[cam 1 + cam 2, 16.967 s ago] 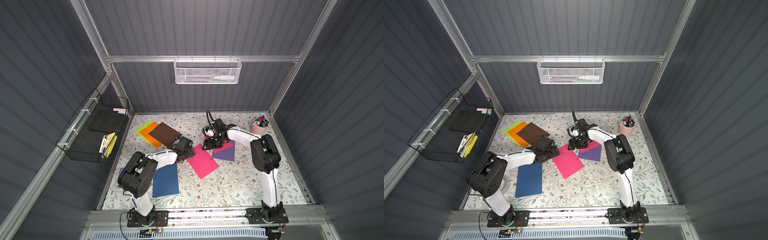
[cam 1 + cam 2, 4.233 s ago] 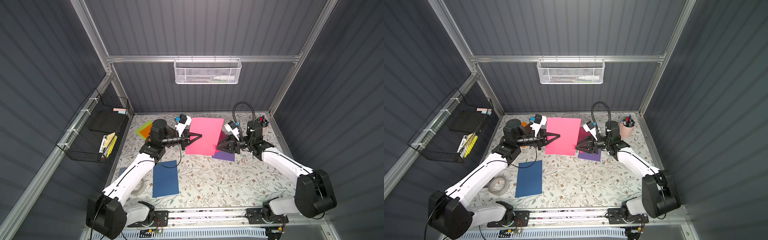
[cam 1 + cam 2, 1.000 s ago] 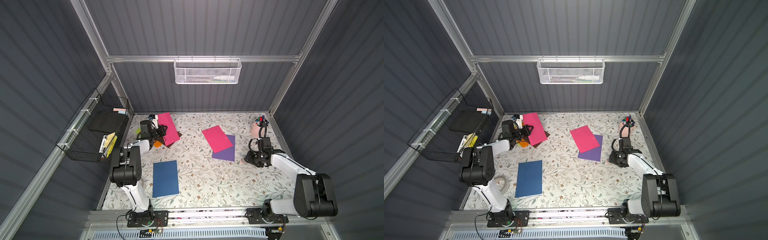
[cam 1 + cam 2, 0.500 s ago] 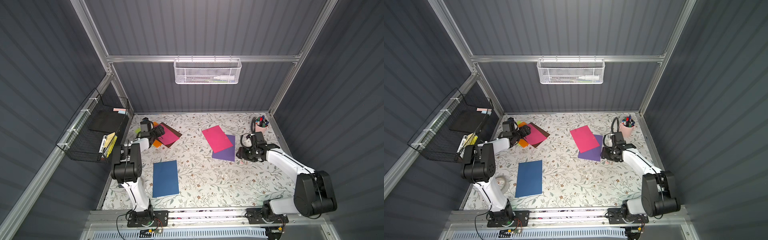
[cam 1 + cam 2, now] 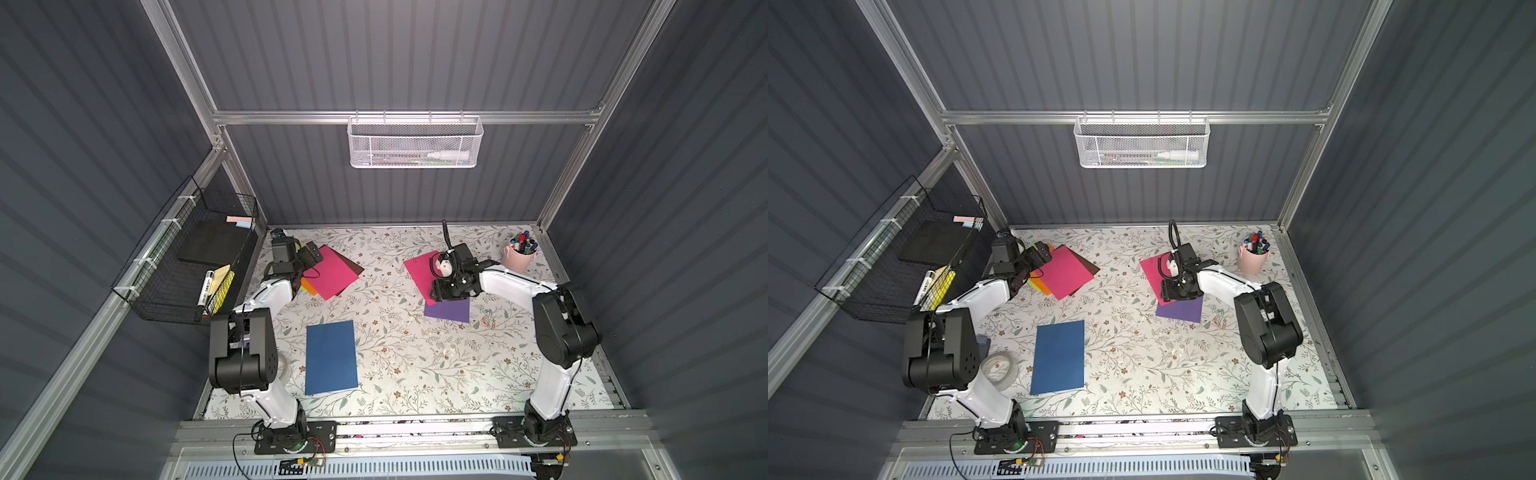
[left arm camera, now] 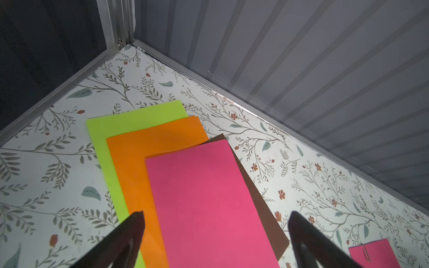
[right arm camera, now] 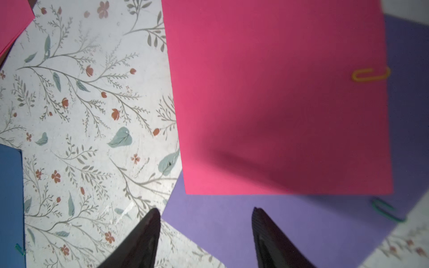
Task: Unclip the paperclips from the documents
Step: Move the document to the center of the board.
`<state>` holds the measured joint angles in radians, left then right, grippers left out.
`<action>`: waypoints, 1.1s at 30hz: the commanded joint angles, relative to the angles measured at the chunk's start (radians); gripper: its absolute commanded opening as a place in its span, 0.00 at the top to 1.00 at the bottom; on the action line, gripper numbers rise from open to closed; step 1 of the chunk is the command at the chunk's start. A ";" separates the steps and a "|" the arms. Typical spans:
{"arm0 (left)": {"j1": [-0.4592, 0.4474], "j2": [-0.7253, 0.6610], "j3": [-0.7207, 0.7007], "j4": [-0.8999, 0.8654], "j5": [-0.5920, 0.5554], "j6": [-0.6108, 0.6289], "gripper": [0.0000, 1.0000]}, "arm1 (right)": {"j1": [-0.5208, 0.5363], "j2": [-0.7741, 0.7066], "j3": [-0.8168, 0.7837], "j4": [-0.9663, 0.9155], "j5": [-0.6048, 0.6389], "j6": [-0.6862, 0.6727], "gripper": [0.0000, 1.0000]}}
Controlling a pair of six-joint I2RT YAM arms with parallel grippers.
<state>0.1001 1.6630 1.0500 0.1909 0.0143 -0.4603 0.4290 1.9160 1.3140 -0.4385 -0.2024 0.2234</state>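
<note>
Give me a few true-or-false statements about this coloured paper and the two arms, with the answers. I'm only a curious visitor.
1. A yellow wire paperclip sits on an edge of the pink paper sheet below the right gripper. True.
2. The left gripper is clamped on the orange paper sheet. False: its jaws stand open above the stack, holding nothing.
3. That pink paper sheet overlaps a purple paper sheet. True.
4. The navy blue paper sheet lies on top of the orange one. False: it lies alone on the floral table, apart from the others.
</note>
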 commanded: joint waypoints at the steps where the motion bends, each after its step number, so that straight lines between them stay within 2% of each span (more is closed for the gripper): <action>1: -0.002 -0.049 -0.029 -0.024 0.011 0.004 0.01 | 0.019 0.069 0.070 -0.051 -0.005 -0.046 0.35; 9: -0.053 -0.075 -0.023 -0.044 0.050 0.008 0.01 | 0.091 0.210 0.178 -0.144 -0.090 -0.089 0.36; 13: -0.087 -0.071 -0.012 -0.047 0.070 -0.001 0.01 | 0.142 0.219 0.186 -0.170 -0.133 -0.094 0.36; 20: -0.172 -0.034 0.017 -0.061 0.102 -0.010 0.02 | 0.216 0.192 0.117 -0.198 -0.207 -0.044 0.37; 27: -0.187 -0.019 0.007 -0.058 0.148 -0.017 0.02 | 0.289 0.131 0.021 -0.182 -0.282 0.004 0.37; 33: -0.249 -0.016 -0.004 -0.110 0.183 -0.021 0.04 | 0.272 0.033 0.048 -0.177 -0.282 0.035 0.34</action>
<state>-0.1139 1.6390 1.0378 0.1284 0.1566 -0.4713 0.7200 1.9991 1.3472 -0.5743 -0.4763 0.2310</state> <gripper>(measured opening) 0.965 0.654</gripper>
